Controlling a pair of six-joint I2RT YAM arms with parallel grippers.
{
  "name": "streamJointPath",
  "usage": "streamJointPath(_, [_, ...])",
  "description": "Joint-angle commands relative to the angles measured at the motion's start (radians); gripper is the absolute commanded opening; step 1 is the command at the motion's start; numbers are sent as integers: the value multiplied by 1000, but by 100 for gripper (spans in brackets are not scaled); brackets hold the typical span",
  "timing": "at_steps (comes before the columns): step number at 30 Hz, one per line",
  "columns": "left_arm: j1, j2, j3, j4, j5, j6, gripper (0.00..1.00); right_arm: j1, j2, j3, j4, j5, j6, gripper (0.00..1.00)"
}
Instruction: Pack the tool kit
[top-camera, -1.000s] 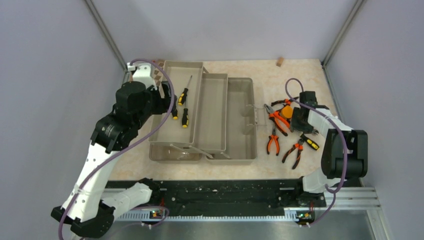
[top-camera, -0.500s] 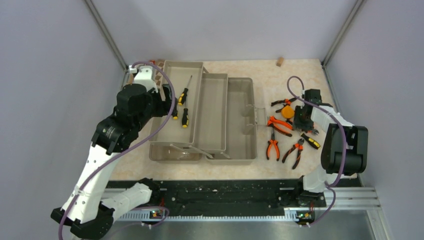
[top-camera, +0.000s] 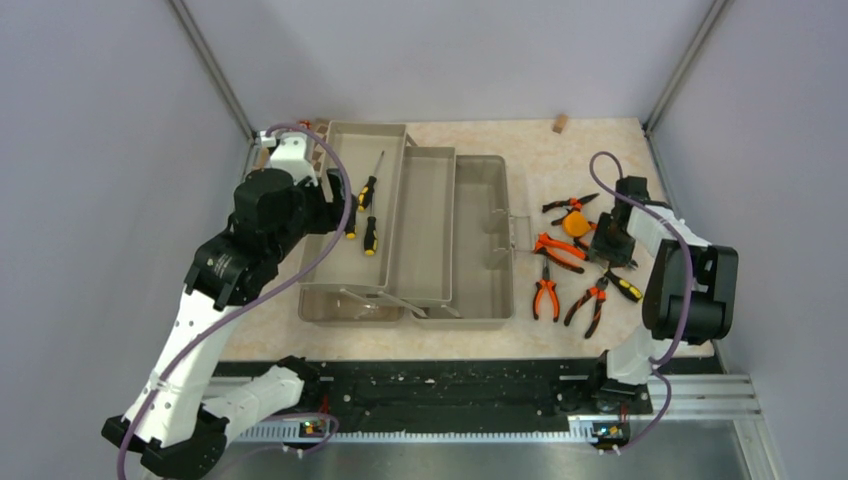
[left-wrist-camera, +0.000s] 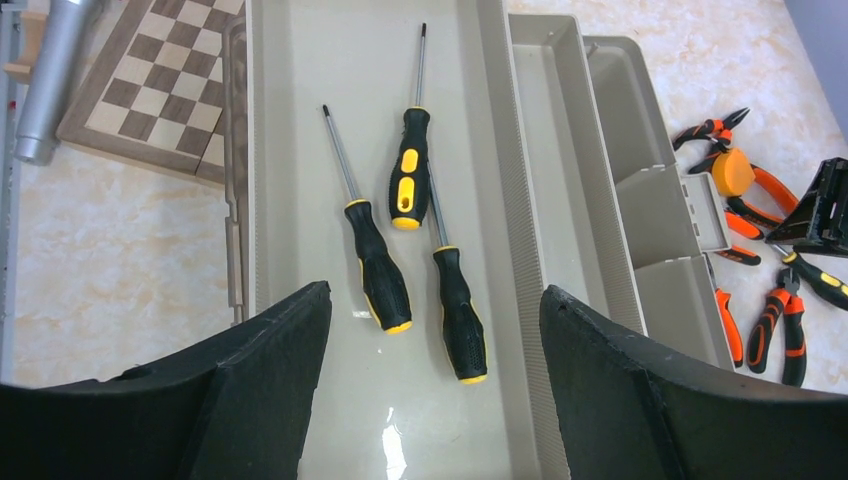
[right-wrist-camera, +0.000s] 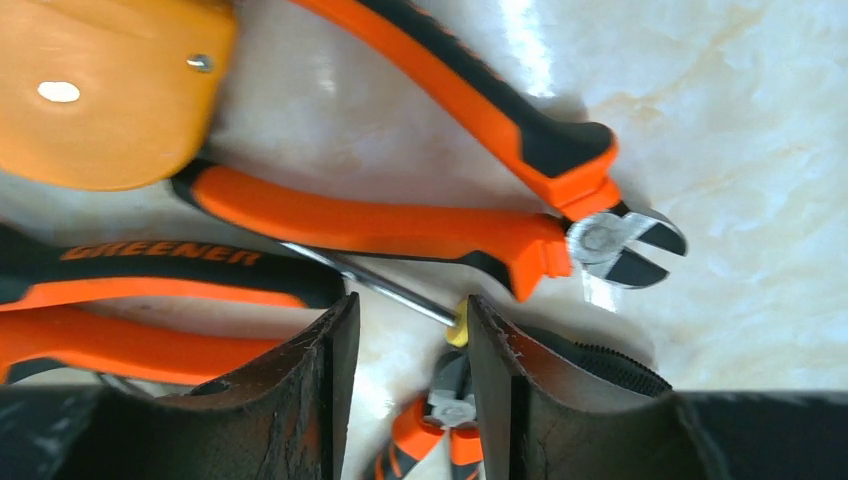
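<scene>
**Top view:** the toolbox (top-camera: 425, 240) lies open at mid-table. The left gripper (top-camera: 338, 208) is over its leftmost tray (top-camera: 385, 140), and the right gripper (top-camera: 610, 248) is to the box's right among the pliers (top-camera: 558, 250), the tape measure (top-camera: 575, 222) and a loose screwdriver (top-camera: 624, 287).

**Left wrist view:** the jaws are spread wide and empty above three screwdrivers (left-wrist-camera: 408, 170) lying in that tray.

**Right wrist view:** the fingers (right-wrist-camera: 310, 400) are narrowly parted and clasp nothing. The loose screwdriver's thin shaft crosses the gap at their tips, with pliers and tape measure just beyond.
</scene>
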Motion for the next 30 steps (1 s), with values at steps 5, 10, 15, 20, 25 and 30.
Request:
streamJointPath(5, [2, -49, -36, 67, 17, 9, 81, -83, 63, -1, -76, -12, 10, 47])
streamJointPath(10, [2, -65, -45, 74, 26, 9, 81, -107, 58, 8, -79, -68, 16, 52])
streamJointPath(15, [0, -75, -52, 83, 32, 9, 81, -107, 88, -20, -88, -56, 1, 55])
streamJointPath(20, [-4, -72, -47, 81, 36, 9, 81, -78, 130, -54, -82, -26, 12, 54])
streamJointPath(25, [-4, -66, -39, 78, 32, 8, 81, -71, 128, -50, -66, 4, 37, 41])
streamJointPath(30, [-5, -60, -30, 83, 25, 0, 80, -70, 112, -10, -46, 25, 29, 31])
